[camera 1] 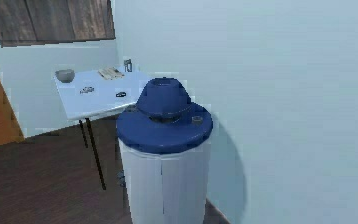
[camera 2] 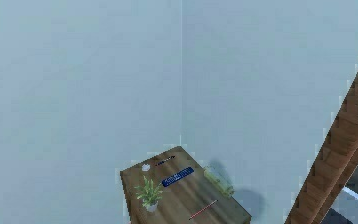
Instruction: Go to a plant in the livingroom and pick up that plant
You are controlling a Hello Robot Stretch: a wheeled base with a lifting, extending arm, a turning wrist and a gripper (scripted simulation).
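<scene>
- Forward view: I see a white bin with a blue lid dead centre, close to the pale wall. Behind it, to the left, a white table carries a bowl and some small items.
- Arm side view: the plant, in a white pot, stands on a wooden cabinet in the wall corner. It is at the top's left side, near a blue flat item.
- Jaws: I can't tell their state.

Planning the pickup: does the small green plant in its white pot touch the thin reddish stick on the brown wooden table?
Apart. The arm side view shows bare wood between plant and stick.
</scene>
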